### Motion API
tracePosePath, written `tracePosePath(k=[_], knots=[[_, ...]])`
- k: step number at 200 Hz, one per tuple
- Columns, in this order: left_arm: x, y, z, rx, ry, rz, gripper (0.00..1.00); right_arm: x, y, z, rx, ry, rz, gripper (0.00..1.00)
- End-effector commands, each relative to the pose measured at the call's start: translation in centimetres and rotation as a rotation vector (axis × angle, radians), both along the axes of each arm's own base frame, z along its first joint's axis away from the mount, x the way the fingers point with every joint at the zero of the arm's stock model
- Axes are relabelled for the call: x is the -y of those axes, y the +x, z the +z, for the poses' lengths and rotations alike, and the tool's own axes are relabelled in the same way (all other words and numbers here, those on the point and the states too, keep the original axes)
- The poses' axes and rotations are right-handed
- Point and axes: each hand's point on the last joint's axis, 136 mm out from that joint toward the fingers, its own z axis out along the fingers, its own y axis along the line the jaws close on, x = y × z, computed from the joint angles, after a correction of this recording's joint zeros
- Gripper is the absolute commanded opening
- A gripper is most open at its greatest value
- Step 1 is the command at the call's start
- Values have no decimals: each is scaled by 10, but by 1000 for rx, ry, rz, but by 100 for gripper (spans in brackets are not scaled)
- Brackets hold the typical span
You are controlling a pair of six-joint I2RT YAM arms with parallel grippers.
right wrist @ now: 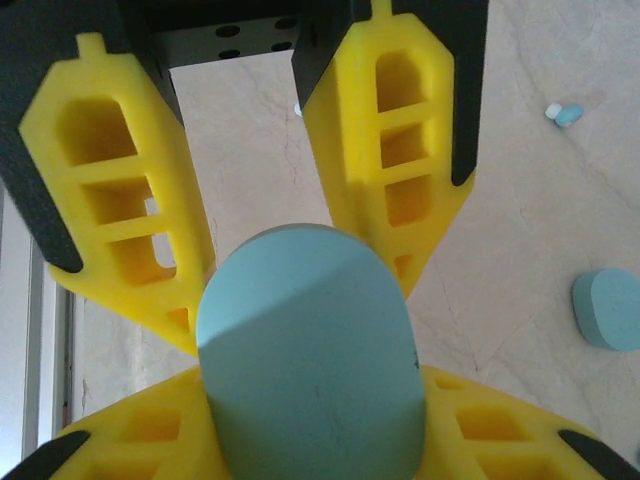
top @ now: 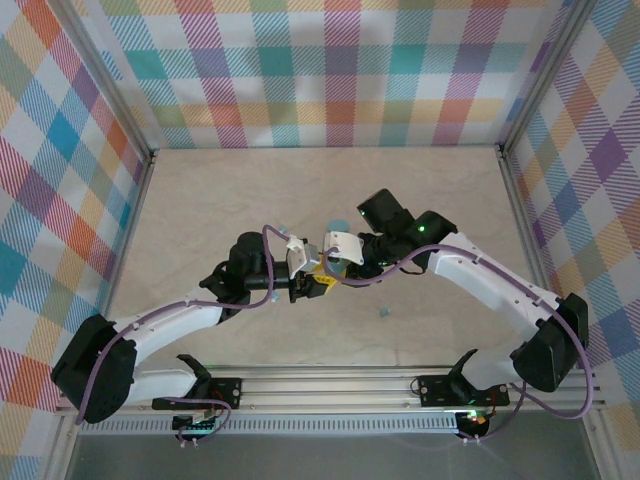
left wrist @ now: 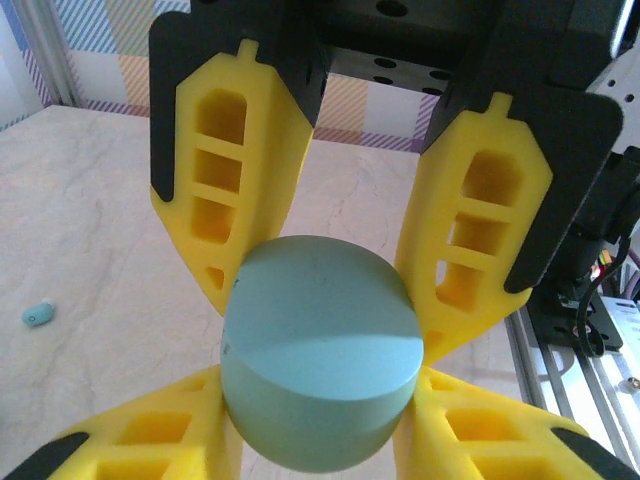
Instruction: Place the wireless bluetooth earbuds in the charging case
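A rounded teal charging case (left wrist: pixel 320 345) hangs above the table, pinched from two sides at once. My left gripper (left wrist: pixel 320 425) is shut on it, its yellow fingers pressing both flanks. The right gripper (right wrist: pixel 310 435) is also shut on the same case (right wrist: pixel 310 360), from the opposite side. In the top view the two grippers meet at mid-table, left (top: pixel 303 282) and right (top: pixel 337 267), and the case is partly hidden between them. One tiny teal earbud (left wrist: pixel 38 314) lies on the table to the left. Another earbud (right wrist: pixel 566 114) lies near the left gripper, and one earbud (top: pixel 381 313) lies near the right arm.
A second teal case (right wrist: pixel 608 308) sits on the marble-look table (top: pixel 200 220) beside the right gripper, seen in the top view as a teal case (top: pixel 340 222) behind the grippers. Plaid walls close in the back and sides. An aluminium rail (top: pixel 330 385) runs along the near edge.
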Motion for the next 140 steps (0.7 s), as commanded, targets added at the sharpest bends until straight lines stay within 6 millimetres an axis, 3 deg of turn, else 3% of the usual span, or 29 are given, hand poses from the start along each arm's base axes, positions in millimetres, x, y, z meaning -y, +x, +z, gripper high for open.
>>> tracePosePath(k=[1, 51, 74, 108, 140], knots=[[5, -5, 20, 60, -38, -39, 28, -10, 0, 23, 20, 82, 0, 39], [6, -10, 18, 51, -34, -69, 11, -13, 10, 30, 52, 109, -38, 63], [5, -14, 17, 45, -26, -85, 6, -11, 14, 30, 72, 100, -51, 66], [4, -9, 11, 37, -7, -58, 7, -6, 23, 21, 27, 91, -101, 61], [-1, 0, -1, 27, 43, 4, 21, 10, 51, 7, -66, 123, -284, 60]])
